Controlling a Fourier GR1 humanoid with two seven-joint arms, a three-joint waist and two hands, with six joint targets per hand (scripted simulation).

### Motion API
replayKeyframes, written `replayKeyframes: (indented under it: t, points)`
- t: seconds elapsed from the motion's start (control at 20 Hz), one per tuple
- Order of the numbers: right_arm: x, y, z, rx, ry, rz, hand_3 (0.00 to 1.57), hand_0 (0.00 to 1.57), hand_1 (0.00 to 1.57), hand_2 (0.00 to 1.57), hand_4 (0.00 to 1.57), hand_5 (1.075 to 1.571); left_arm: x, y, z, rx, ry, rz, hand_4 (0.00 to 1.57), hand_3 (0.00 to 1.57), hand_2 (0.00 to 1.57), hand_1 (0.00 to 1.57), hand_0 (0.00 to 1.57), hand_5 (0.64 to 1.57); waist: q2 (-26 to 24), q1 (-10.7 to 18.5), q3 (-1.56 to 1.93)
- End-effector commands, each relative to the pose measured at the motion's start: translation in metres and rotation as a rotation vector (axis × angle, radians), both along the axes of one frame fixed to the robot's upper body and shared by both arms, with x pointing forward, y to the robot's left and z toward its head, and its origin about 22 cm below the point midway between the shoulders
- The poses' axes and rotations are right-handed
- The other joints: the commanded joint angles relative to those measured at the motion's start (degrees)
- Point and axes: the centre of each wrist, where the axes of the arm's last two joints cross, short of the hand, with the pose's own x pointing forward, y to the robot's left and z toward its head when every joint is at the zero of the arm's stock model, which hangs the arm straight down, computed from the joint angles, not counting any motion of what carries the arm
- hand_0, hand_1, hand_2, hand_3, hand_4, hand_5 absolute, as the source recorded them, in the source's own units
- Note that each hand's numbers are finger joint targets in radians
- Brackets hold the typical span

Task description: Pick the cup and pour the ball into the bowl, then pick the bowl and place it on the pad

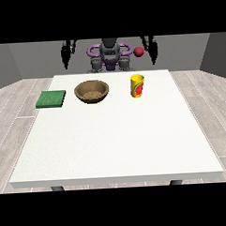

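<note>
Looking from the near edge of the white table (112, 152) toward me, I see the front half bare, and farther back a row of three things well apart: the green pad (51, 99) lying flat at the view's left, the brown bowl (91, 91) upright in the middle, and the yellow cup (137, 86) standing upright to its right. Beyond the far edge the red ball (139, 51) shows in the air above the cup, clear of it. My hand at the view's left (65, 57) and my hand at the view's right (153, 51) hang at my sides behind the table, the one at the view's right holding the red ball, though I cannot tell how their fingers lie.
</note>
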Motion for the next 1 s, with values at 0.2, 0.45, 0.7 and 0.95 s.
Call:
replayKeyframes:
  t: [0.2, 0.45, 0.7, 0.95]
  points:
    - [0.003, -0.01, 0.03, -0.041, -0.013, 0.003, 0.0, 0.0, 0.0, 0.0, 0.0, 1.568, 0.003, 0.007, 0.032, 0.041, -0.026, -0.015, 0.0, 0.0, 0.0, 0.0, 0.0, 1.524, -14.43, -0.22, 0.6]
    - [-0.019, -0.034, -0.004, 0.099, 0.015, -0.149, 0.0, 0.0, 0.0, 0.0, 0.0, 1.566, -0.045, -0.054, 0.022, -0.298, -0.001, -0.156, 0.0, 0.0, 0.0, 0.0, 0.0, 1.536, -17.09, 5.7, 0.85]
    - [-0.009, -0.04, 0.02, 0.111, -0.126, -0.093, 0.0, 0.0, 0.0, 0.0, 0.0, 1.566, -0.058, -0.043, 0.039, -0.173, -0.167, -0.12, 0.0, 0.0, 0.0, 0.0, 0.0, 1.49, -7.78, 3.73, 0.82]
    - [0.014, -0.002, 0.034, 0.128, -0.232, 0.042, 0.0, 0.0, 0.0, 0.0, 0.0, 1.563, -0.001, -0.048, 0.063, -0.092, -0.303, -0.067, 0.0, 0.0, 0.0, 0.0, 0.0, 1.402, 1.28, -1.2, 0.83]
